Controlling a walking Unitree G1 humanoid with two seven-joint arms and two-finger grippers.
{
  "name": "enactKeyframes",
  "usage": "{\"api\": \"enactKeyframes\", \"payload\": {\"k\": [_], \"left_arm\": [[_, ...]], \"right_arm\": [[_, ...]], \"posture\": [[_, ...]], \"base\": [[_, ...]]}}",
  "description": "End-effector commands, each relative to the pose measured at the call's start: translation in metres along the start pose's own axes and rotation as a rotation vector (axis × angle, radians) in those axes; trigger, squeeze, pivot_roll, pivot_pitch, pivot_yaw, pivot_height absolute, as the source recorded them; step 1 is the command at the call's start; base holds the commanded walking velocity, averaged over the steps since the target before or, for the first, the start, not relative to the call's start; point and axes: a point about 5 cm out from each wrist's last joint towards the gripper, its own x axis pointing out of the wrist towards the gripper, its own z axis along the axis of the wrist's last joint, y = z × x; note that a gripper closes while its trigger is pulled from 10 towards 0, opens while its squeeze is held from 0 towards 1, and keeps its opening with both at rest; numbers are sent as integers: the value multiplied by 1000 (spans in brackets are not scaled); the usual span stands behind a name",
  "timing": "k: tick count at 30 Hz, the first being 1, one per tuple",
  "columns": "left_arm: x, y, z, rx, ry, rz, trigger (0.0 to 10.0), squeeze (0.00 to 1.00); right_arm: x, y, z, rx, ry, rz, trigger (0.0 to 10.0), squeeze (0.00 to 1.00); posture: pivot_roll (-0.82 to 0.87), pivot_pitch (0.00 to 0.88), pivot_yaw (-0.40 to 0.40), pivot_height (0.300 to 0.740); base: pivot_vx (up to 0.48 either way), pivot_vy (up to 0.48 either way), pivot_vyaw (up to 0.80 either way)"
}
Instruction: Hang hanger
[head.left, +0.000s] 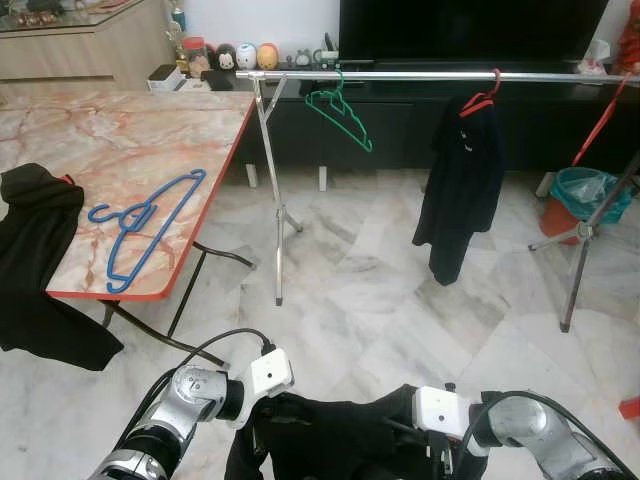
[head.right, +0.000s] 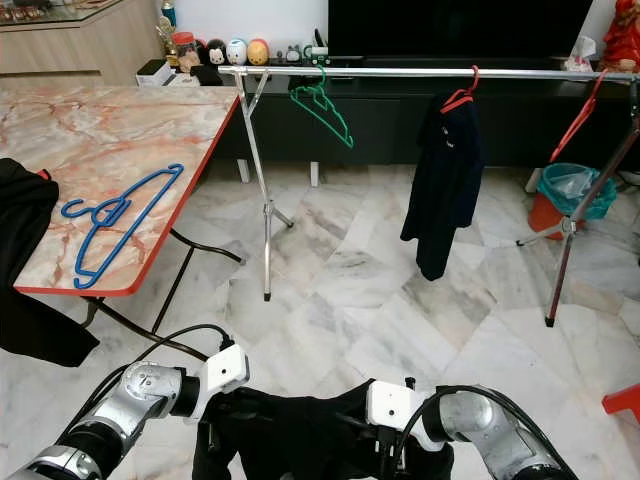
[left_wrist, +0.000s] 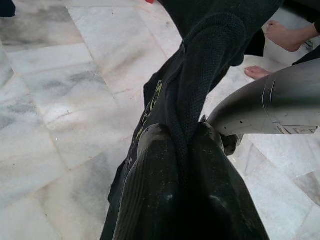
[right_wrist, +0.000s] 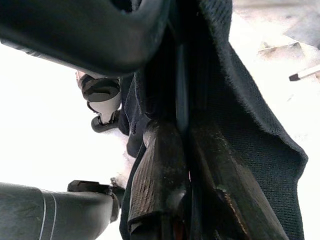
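The left gripper's fingers (left_wrist: 160, 190) are pinched tight on a fold of a black garment (head.left: 340, 435), and the right gripper's fingers (right_wrist: 165, 170) are clamped on the same cloth. It is stretched between the left gripper (head.left: 255, 410) and right gripper (head.left: 435, 440) at the bottom centre of the frame. The rail (head.left: 400, 76) runs across the top, carrying a green hanger (head.left: 340, 112) and a hung shirt (head.left: 460, 185). A blue hanger (head.left: 140, 225) lies on the table (head.left: 120, 140) at left. This looks like the carrying stage; next, the robot must approach the rail and lift.
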Motion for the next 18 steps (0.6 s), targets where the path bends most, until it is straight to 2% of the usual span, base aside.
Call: {"api": "enactKeyframes", "payload": {"k": [1, 9, 18], "left_arm": [[-5, 10, 12, 0, -75, 54, 0, 0], [-5, 9, 9, -9, -74, 56, 0, 0], [-4, 9, 11, -7, -77, 53, 0, 0]], "right_arm": [[8, 9, 0, -5, -2, 57, 0, 0], [7, 3, 4, 23, -40, -28, 0, 0], [9, 7, 4, 36, -62, -31, 0, 0]], "posture": [[-19, 0, 45, 740], [-16, 0, 45, 740], [-20, 0, 50, 740]], "base": [[0, 0, 0], [0, 0, 0], [0, 0, 0]]}}
